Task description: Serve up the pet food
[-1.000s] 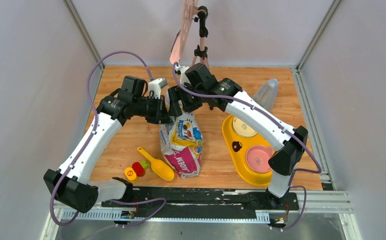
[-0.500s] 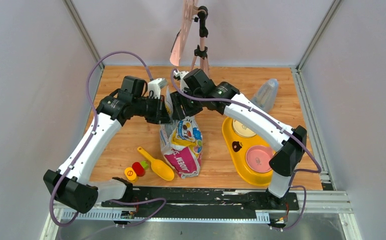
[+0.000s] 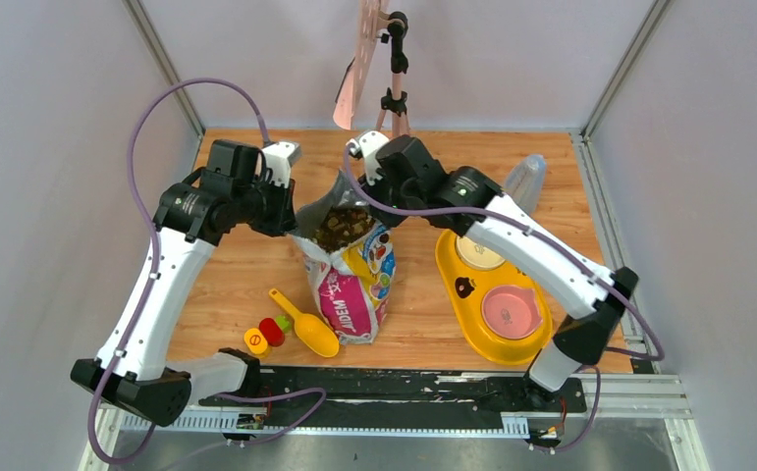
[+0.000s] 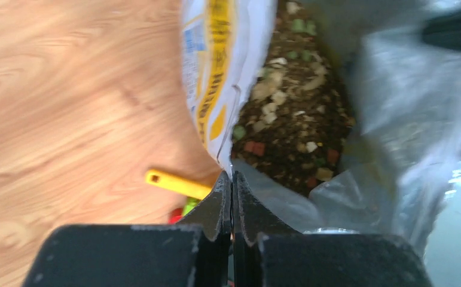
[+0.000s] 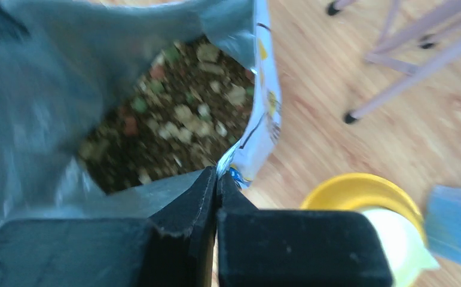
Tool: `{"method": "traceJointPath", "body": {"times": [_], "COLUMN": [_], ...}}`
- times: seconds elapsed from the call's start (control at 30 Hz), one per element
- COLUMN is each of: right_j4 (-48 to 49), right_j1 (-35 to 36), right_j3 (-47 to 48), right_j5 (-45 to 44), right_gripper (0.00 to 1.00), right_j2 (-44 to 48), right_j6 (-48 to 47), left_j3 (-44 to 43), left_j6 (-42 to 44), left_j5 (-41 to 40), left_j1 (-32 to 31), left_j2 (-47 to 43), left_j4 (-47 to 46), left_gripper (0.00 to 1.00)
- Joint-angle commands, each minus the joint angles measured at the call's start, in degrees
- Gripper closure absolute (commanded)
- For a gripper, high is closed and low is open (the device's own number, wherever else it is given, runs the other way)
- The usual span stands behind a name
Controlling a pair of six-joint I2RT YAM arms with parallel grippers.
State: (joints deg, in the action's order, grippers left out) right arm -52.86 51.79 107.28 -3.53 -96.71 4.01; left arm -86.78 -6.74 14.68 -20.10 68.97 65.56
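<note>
The printed bag stands mid-table with its mouth pulled wide open. The pet food shows inside as dark-brown kibble with some lighter, red and green bits; it also shows in the left wrist view and the right wrist view. My left gripper is shut on the bag's left rim. My right gripper is shut on the bag's right rim. The yellow scoop lies on the table left of the bag.
A yellow double-bowl feeder with a cream bowl and a pink bowl sits right of the bag. A clear plastic container stands at the back right. Small red, green and yellow pieces lie by the scoop. A tripod stands at the back.
Both grippers have pulled apart, the left arm moving left, and the bag's mouth has opened wide so the kibble inside now shows. The bag has tilted and shifted slightly left.
</note>
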Motion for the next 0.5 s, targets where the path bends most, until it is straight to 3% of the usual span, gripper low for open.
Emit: {"method": "traceJointPath", "body": {"times": [0.0,0.13,0.2,0.33,0.4,0.43,0.47], "right_j4": [4.2,4.4,4.7,5.2,5.2,5.7,6.2], "right_j1": [-1.7,-4.3,-5.1,-5.3,-5.3,-5.3,-5.3], "right_j3": [-2.5,-6.1,-7.5,-9.9,-9.6,-9.4,-8.8], "right_j5": [-10.5,-11.7,-10.0,-3.8,0.2,0.6,0.7], "right_gripper": [1.0,1.0,1.0,1.0,1.0,1.0,1.0], "right_j2": [11.5,14.4,15.1,14.9,14.1,13.6,12.9], "right_j6": [-11.6,-12.6,-12.0,-10.3,-9.6,-9.0,-8.4], "left_j3": [-6.2,-5.8,-4.4,-0.7,0.5,1.0,1.1], "left_j6": [9.6,10.2,9.1,5.3,2.6,1.3,0.6], "left_j5": [-12.2,-12.5,-8.2,10.1,16.0,16.3,15.1], "left_j1": [2.8,4.6,4.9,5.0,5.0,5.0,5.0], "left_j2": [-3.9,-4.9,-5.1,-5.7,-5.7,-5.6,-5.5], "left_j4": [-4.0,-4.4,-4.8,-7.8,-10.2,-11.8,-12.8], "left_gripper": [1.0,1.0,1.0,1.0,0.81,0.66,0.61]}}
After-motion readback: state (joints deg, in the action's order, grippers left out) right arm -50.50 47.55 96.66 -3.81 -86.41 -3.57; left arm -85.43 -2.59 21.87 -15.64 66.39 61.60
